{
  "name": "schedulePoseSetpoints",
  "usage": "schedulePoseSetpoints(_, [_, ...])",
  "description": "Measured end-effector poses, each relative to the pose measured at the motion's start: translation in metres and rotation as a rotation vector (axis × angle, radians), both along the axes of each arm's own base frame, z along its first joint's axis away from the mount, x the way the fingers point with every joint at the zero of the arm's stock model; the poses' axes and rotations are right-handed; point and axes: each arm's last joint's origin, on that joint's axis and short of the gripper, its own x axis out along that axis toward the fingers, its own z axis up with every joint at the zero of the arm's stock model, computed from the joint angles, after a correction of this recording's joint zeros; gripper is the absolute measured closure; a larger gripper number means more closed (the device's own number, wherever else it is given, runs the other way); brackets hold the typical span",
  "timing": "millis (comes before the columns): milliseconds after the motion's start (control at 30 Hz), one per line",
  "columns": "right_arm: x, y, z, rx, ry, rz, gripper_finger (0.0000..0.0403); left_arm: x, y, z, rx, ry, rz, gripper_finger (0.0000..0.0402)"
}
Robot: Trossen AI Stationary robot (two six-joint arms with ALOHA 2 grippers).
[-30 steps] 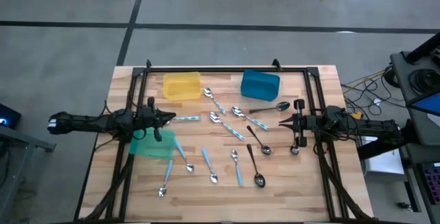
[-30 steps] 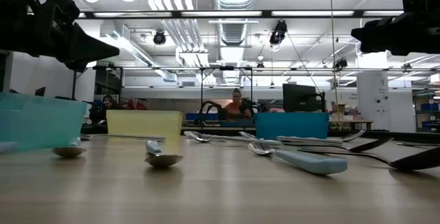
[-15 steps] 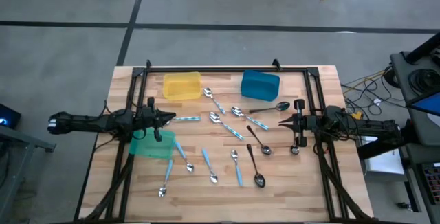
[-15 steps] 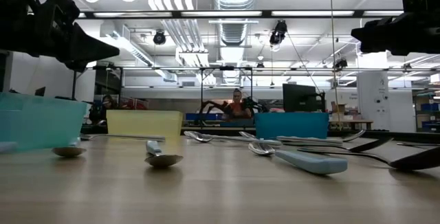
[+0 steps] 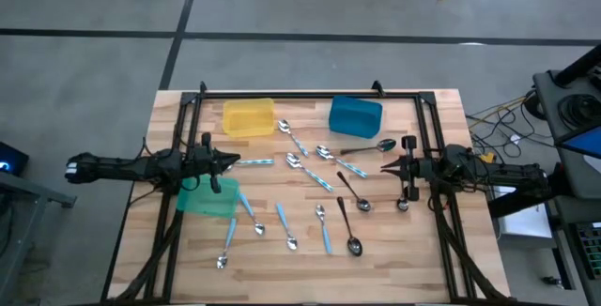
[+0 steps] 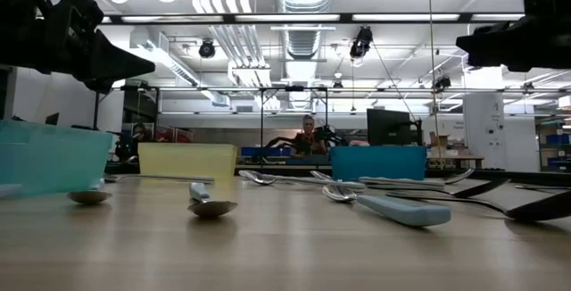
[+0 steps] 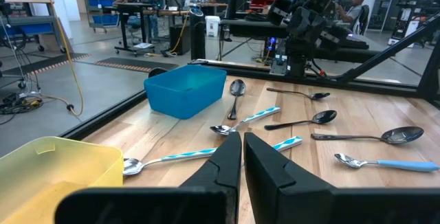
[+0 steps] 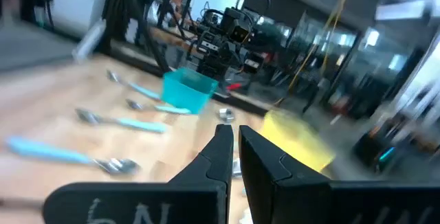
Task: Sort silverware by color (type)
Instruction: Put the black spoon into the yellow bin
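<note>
Nothing has shifted since the earlier frames: both arms hover, left gripper (image 5: 233,161) and right gripper (image 5: 385,166) closed and empty. The silverware (image 5: 310,176) lies scattered between them. A blue-handled spoon (image 5: 254,162) lies just ahead of the left gripper, its long axis in line with the fingers, so the left arm is nearer.

No text, label, brand, number or sign can be read in any of the views. Pale marks show on the dark body at the near edge of the right wrist view, too blurred to make out as letters.
</note>
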Motion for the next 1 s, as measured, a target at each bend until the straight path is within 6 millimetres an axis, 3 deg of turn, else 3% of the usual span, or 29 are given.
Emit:
schedulePoseSetpoints(333, [-0.001,-0.002,0.012,0.565,-0.098,0.003,0.0385,0.0,0.0,0.001,0.024,-0.006,-0.001,0.04])
schedulePoseSetpoints(433, [0.0,-0.002,0.011,0.675,-0.077,0.009,0.0385,0.0,0.0,0.008,-0.068,-0.108,0.001,0.04])
schedulePoseSetpoints(633, [0.004,-0.002,0.012,0.757,-0.067,0.014,0.0385,-0.002,0.0,0.027,-0.353,-0.383,-0.029,0.04])
schedulePoseSetpoints(867, [0.012,-0.004,0.009,0.789,-0.045,-0.05,0.0385,-0.004,0.0,0.033,-0.361,-0.455,-0.04,0.04])
schedulePoseSetpoints(1000, [0.02,-0.006,0.01,0.794,0.017,-0.109,0.0385,-0.004,0.001,0.034,-0.28,-0.441,-0.02,0.04])
